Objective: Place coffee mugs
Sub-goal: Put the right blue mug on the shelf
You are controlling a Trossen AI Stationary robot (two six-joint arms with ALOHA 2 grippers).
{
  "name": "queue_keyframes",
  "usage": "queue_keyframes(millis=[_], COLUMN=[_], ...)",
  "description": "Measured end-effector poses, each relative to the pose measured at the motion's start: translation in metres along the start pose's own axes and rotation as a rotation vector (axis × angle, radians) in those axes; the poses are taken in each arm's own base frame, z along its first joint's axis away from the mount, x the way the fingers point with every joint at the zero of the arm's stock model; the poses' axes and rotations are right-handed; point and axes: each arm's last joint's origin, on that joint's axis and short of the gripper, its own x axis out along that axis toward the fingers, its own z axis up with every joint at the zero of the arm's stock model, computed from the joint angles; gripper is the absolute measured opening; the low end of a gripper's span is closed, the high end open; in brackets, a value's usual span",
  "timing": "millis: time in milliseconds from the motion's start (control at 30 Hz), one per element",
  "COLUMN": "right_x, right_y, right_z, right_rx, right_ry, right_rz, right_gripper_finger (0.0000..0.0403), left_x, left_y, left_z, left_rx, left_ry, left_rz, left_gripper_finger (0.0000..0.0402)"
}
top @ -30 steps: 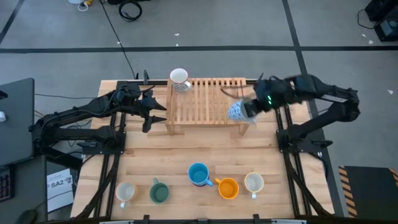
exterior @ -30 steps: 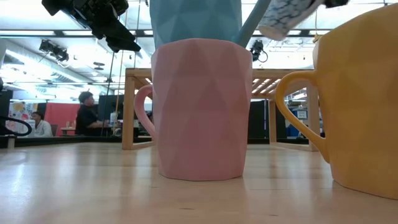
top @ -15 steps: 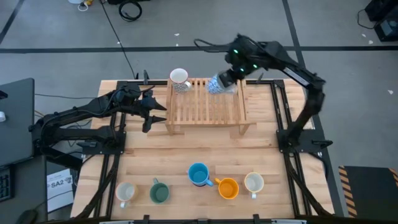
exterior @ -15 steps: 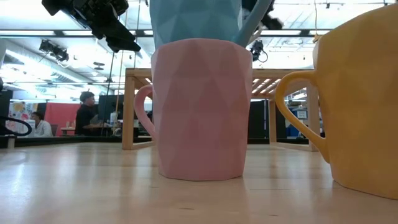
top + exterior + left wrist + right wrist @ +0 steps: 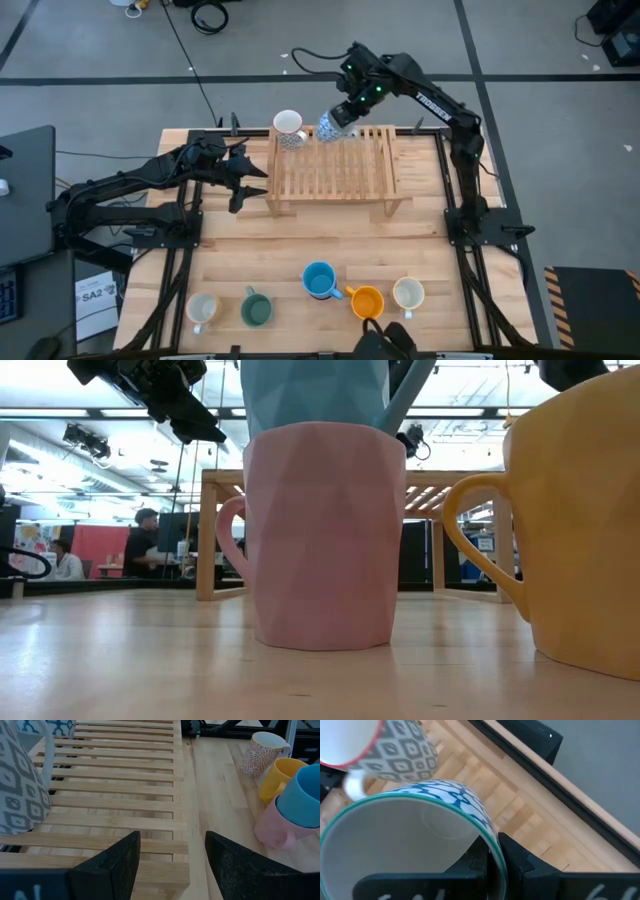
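Observation:
My right gripper [image 5: 336, 121] is shut on a white mug with a blue pattern [image 5: 327, 128], over the far left part of the wooden slatted rack [image 5: 335, 165]. Close beside it, a white mug with a grey pattern [image 5: 288, 128] stands on the rack's far left corner. My left gripper [image 5: 250, 182] waits open beside the rack's left end and touches nothing. Along the near edge stand a cream mug [image 5: 203, 309], a dark green mug [image 5: 256, 308], a blue mug [image 5: 319, 280] stacked in a pink mug [image 5: 325, 535], an orange mug [image 5: 367, 302] and a white mug [image 5: 408, 293]. My right gripper holds the blue-patterned mug by its wall at the green rim [image 5: 496, 844], with one finger [image 5: 474, 864] inside the mug and one outside. The fingers slant down from above. The mug is tilted, its mouth turned back toward the wrist, over the rack's far edge.
The rack's slats [image 5: 115, 785] to the right of the two mugs are bare. Bare tabletop [image 5: 330, 240] lies between the rack and the row of mugs near the front edge. Black arm frames [image 5: 470, 230] run along both sides of the table.
My right gripper has carried the blue-patterned mug from the rack's right end toward the table's far edge and then left along the rack, rolling its wrist on the way. The mug is now beside the grey-patterned mug. The gripper has stayed shut on it.

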Motion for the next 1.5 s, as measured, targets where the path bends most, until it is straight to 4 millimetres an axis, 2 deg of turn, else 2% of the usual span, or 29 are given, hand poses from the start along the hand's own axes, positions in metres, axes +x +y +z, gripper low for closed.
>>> queue_keyframes(millis=[300, 667, 1100, 1367, 1500], right_x=[0.002, 0.007, 0.019, 0.033, 0.034], right_y=[-0.001, 0.007, 0.014, 0.009, 0.009], right_z=[0.005, 0.006, 0.003, 0.001, 0.0], right_rx=[-0.011, -0.042, -0.061, -0.054, -0.053], right_ry=[-0.039, -0.066, -0.053, -0.029, -0.025], right_rz=[-0.023, -0.033, -0.026, -0.057, -0.054], right_gripper_finger=[0.0032, 0.0032, 0.0032, 0.0032, 0.0032], left_x=[0.0, 0.0, 0.0, 0.0, 0.0], left_y=[0.0, 0.0, 0.0, 0.0, 0.0], left_z=[0.0, 0.0, 0.0, 0.0, 0.0], left_rx=[0.0, 0.0, 0.0, 0.0, 0.0], left_ry=[-0.001, -0.001, -0.001, -0.001, -0.001], left_rz=[0.0, 0.0, 0.0, 0.0, 0.0], left_gripper_finger=[0.0231, 0.0231, 0.0231, 0.0231, 0.0231])
